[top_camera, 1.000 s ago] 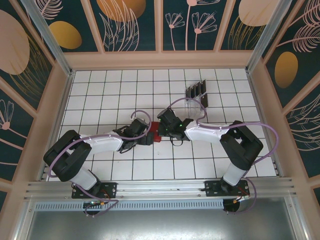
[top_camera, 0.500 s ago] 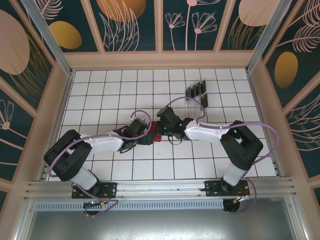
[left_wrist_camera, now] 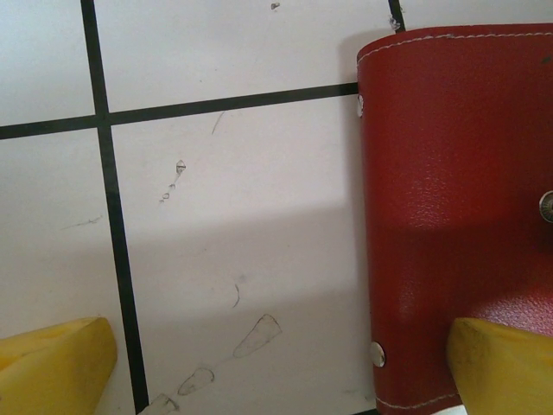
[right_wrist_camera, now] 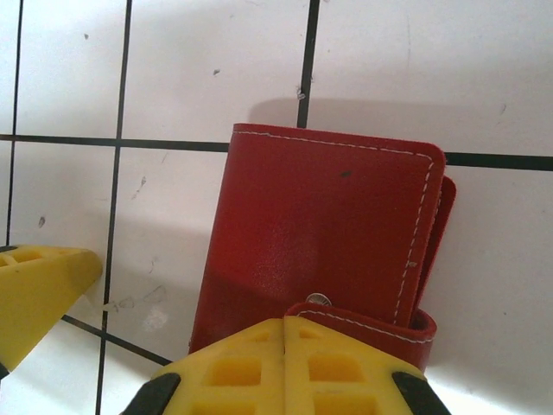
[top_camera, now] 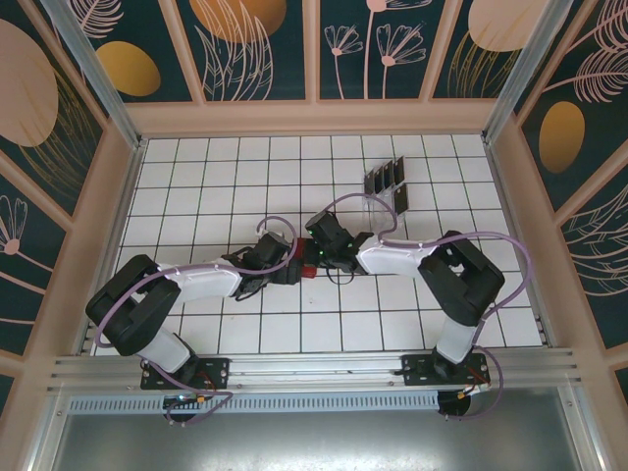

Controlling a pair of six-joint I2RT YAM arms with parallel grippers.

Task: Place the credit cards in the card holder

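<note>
The red card holder [right_wrist_camera: 320, 225] lies on the tiled bench [top_camera: 216, 177] between both arms; the left end effector [left_wrist_camera: 276, 346] stands open across its edge, the right end effector [right_wrist_camera: 285, 333] closed at its raised flap.

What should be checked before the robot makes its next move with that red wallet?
1. The wallet lies between both grippers: ok.
2. Left gripper open wide, one finger over the wallet's corner: ok.
3. Right gripper shut, at the wallet's flap: ok.
4. Flap really pinched: cannot tell.
5. Wallet opened for cards: not ok, it lies folded.
6. Card in a gripper: not ok, the cards stand farther back.
</note>
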